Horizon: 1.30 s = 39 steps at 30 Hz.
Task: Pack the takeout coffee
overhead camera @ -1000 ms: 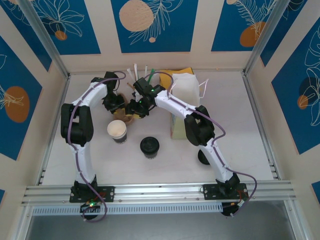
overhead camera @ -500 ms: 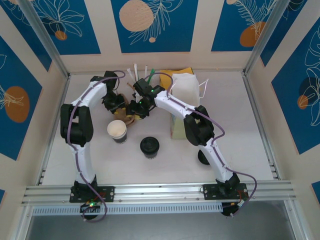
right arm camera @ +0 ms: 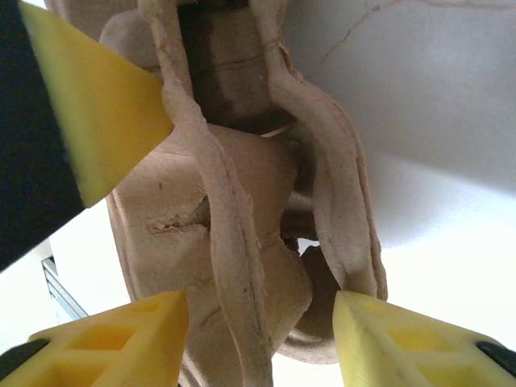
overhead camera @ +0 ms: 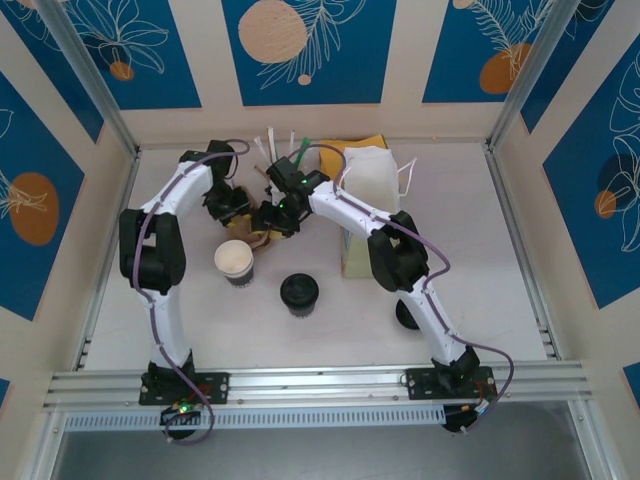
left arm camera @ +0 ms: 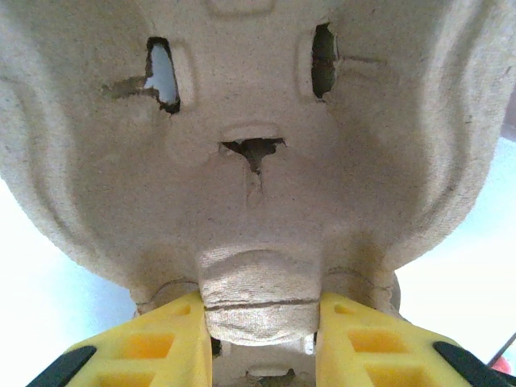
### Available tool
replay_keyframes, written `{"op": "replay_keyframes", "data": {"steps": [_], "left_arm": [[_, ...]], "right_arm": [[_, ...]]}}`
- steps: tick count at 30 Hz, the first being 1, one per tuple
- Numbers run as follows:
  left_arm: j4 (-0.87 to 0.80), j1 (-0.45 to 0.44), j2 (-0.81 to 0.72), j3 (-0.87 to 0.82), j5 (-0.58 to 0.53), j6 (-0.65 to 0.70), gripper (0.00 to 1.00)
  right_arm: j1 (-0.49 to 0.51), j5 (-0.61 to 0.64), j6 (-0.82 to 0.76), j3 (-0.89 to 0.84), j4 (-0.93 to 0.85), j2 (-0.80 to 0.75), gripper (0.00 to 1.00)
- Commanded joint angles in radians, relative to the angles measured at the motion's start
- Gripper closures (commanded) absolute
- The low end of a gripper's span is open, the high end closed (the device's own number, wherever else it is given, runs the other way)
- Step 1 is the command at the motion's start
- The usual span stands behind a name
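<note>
Barely anything moved since a second back: the left arm had its elbow a touch further out toward the left wall. The cups and bag sat where they were.

Left gripper was at the back-left of the table, meeting the right gripper over a brown pulp cup carrier. In the left wrist view, its yellow fingers were closed in from both sides on a raised pulp tab at the carrier's edge. They were narrowly parted, both pads were touching the tab, and the carrier body filled the view above.

In the right wrist view, the right fingers stood well apart, straddling the carrier's folded walls. They were not visibly pinching, and the pulp sat loose between them. The yellow wedge at upper left in that view looked like one of the other gripper's fingers, pressed against the same carrier.

Takeout coffee was still on the table. The cup stood upright on the table just in front of the carrier, with its top open, pale inside showing and a dark band low on its side. A second cup with its black lid on stood on the table to the cup's right, near but not touching. Neither gripper was on either cup.

The pale paper bag with white handles stood behind the right arm, well apart from the cup. Straws stuck up behind the grippers.
</note>
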Motion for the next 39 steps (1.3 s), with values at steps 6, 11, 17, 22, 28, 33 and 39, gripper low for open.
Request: {"op": "replay_keyframes", "data": {"steps": [6, 11, 17, 22, 28, 33, 39], "left_arm": [[-0.03, -0.006, -0.078, 0.036, -0.05, -0.024, 0.69], [-0.039, -0.002, -0.101, 0.046, -0.088, -0.029, 0.69], [-0.035, 0.007, -0.143, 0.047, -0.128, -0.035, 0.69], [-0.032, 0.02, -0.184, 0.057, -0.166, -0.037, 0.69], [-0.041, 0.025, -0.232, 0.091, -0.2, -0.037, 0.69], [-0.054, 0.026, -0.272, 0.118, -0.2, -0.037, 0.69], [-0.052, 0.024, -0.338, 0.139, -0.176, -0.038, 0.69]], "right_arm": [[0.017, 0.057, -0.063, 0.052, -0.061, -0.148, 0.47], [0.031, 0.082, -0.096, 0.054, -0.085, -0.204, 0.46], [0.044, 0.115, -0.121, 0.039, -0.095, -0.283, 0.46], [0.053, 0.146, -0.139, 0.03, -0.111, -0.348, 0.45], [0.059, 0.189, -0.159, 0.018, -0.128, -0.433, 0.44], [0.061, 0.234, -0.184, 0.019, -0.154, -0.508, 0.43], [0.054, 0.316, -0.204, -0.025, -0.184, -0.606, 0.43]]}}
